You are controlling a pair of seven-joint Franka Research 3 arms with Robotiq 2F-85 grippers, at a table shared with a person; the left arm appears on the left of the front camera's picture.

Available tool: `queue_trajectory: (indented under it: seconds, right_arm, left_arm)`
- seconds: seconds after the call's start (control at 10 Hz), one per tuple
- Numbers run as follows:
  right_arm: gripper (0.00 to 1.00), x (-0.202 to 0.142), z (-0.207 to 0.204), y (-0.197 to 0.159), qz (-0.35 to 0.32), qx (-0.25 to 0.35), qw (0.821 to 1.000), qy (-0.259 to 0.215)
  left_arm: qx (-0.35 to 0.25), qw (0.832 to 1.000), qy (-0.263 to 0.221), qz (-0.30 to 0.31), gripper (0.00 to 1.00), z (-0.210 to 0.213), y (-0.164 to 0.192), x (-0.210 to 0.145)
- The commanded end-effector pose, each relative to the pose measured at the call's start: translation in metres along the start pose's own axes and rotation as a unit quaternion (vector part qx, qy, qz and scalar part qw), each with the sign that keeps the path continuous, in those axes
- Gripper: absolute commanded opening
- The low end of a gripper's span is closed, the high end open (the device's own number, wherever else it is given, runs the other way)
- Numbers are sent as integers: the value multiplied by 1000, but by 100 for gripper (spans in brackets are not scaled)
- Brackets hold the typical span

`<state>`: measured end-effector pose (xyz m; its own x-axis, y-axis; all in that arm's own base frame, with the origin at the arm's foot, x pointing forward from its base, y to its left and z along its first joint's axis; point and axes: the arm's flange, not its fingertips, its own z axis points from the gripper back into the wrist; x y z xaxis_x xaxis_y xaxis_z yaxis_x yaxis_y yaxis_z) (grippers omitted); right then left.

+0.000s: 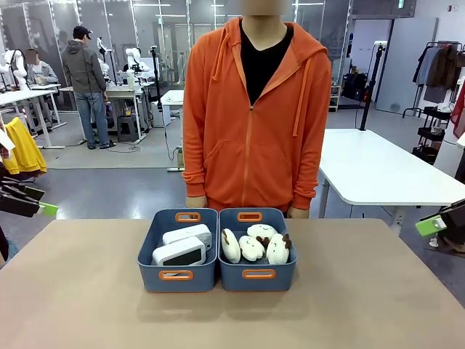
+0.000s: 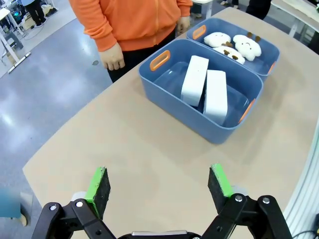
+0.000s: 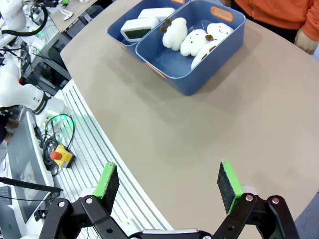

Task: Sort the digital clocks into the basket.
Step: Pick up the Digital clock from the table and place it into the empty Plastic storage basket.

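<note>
In the front view I see two blue bins standing side by side, touching, in the middle of the table (image 1: pixel 87 305). The left basket (image 1: pixel 150 251) holds both clocks: one clock (image 1: pixel 179 252) lies nearer to me with its dark display turned to my side, the other clock (image 1: pixel 190 234) lies just behind it, nearer to the person. The right bin (image 1: pixel 289 269) holds four white plush toys (image 1: pixel 252 247) close together. The person in an orange hoodie (image 1: pixel 254 116) stands at the far edge of the table, directly behind the bins. At the left border I see my left gripper (image 1: pixel 33 200), and at the right border my right gripper (image 1: pixel 439 222); both are away from the bins, and here I cannot tell how their fingers stand.

In the left wrist view my left gripper (image 2: pixel 159 189) hangs above bare table with its fingers spread wide and nothing between them. The basket (image 2: pixel 169 99) is well ahead, the two clocks standing in it side by side. The person's hand (image 2: pixel 113 56) hangs beside the table edge.

In the right wrist view my right gripper (image 3: pixel 169 185) is also spread wide and holds nothing, near the table edge. The toys (image 3: pixel 194 40) fill the nearer bin; the clocks lie in the basket (image 3: pixel 115 36) behind it.
</note>
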<state>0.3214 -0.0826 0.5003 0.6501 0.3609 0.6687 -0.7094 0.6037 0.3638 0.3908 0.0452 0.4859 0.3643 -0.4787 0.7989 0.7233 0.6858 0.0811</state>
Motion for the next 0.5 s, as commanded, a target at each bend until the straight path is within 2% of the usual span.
queue_trajectory:
  seconds: [0.0,0.4]
  right_arm:
    - [100,0,-1,-1,6,6,1000,-5]
    - [100,0,-1,-1,6,6,1000,-5]
  left_arm:
    - [-6,1000,9,5,100,2,2,6]
    - [-6,1000,9,5,100,2,2,6]
